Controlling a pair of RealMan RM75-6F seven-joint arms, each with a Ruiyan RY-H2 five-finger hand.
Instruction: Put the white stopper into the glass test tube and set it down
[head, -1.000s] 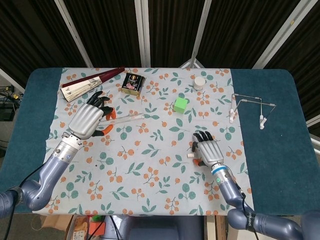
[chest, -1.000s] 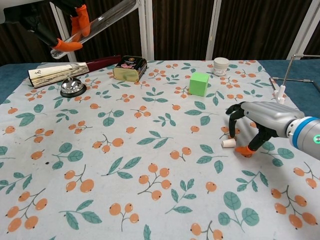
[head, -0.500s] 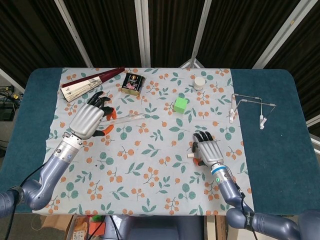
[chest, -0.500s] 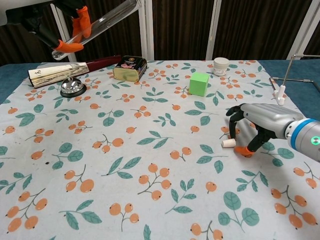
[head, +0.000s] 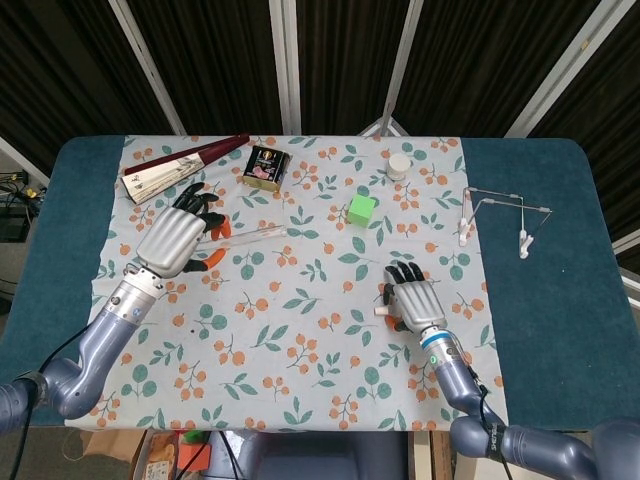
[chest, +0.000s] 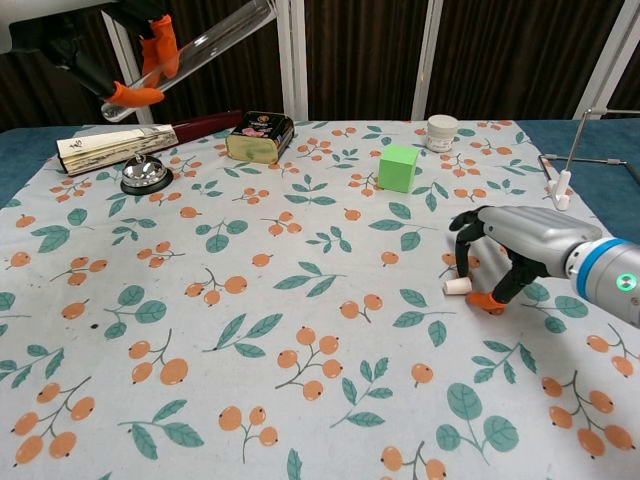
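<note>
Stopper: the white stopper (chest: 457, 286) lay on its side on the patterned cloth (chest: 300, 330), between the curled fingers of your right hand (chest: 505, 250), not lifted.
Right hand: you had it arched over the stopper, fingertips (chest: 486, 299) down at the cloth; from these views you could not tell whether it had gripped the stopper.
Test tube: your left hand (head: 178, 238) grasped the glass test tube (chest: 195, 52) well above the table, tilted, its open end pointing up and to the right.
Nearby: a green cube (chest: 398, 167) and a small white jar (chest: 441, 131) sat further back; a tin (chest: 260, 137), a bell (chest: 144, 175) and a folded fan (chest: 140, 141) sat at the far left; a wire rack (head: 497, 215) stood on the blue table (head: 560, 280).
</note>
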